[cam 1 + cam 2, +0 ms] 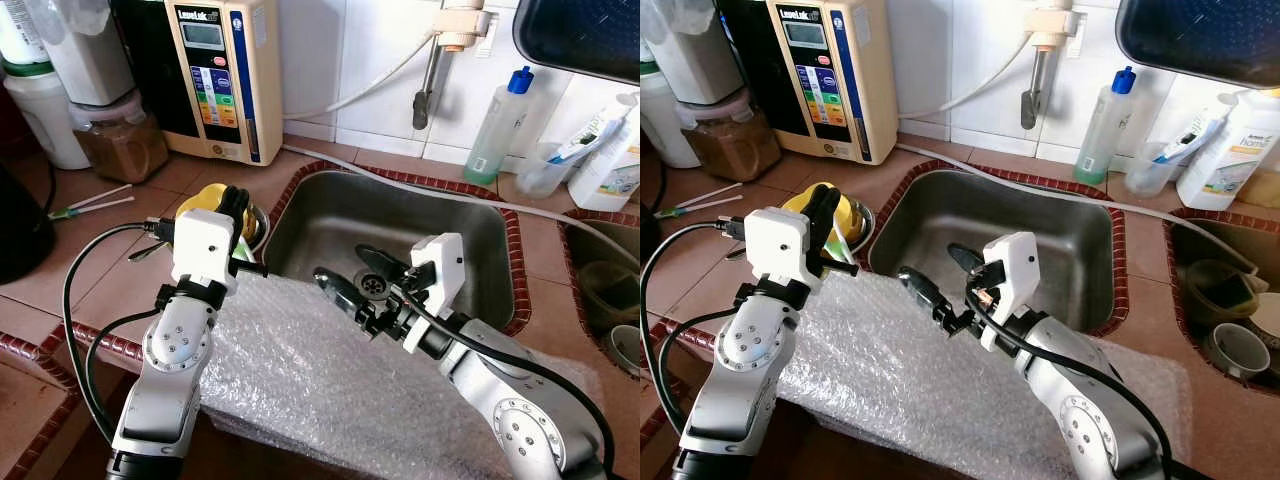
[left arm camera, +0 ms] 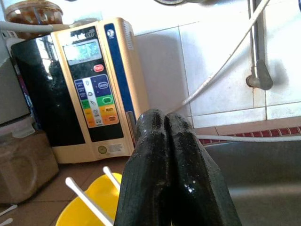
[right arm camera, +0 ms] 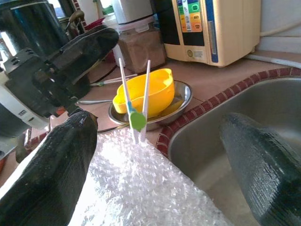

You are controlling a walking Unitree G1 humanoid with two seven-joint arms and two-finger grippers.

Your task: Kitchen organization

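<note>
Apparently staged for a pickup, the right gripper (image 1: 352,272) gapes wide and empty toward the yellow bowl (image 3: 143,94), while the left gripper (image 2: 171,174) hovers above it, fingers pressed together on nothing.

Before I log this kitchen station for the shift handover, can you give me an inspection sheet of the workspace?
Surface: tiled counter, steel sink set in it, bubble wrap at the front edge.
Job's things: yellow bowl in a steel dish, white chopsticks leaning on it.
Clutter: water ioniser, brown jar, bottles by the wall.
End effectors: left end effector shut above the bowl; right end effector open over the sink's front edge.
Cables: black cable looping beside the left arm.
Surroundings: white tiled wall, tap.
</note>
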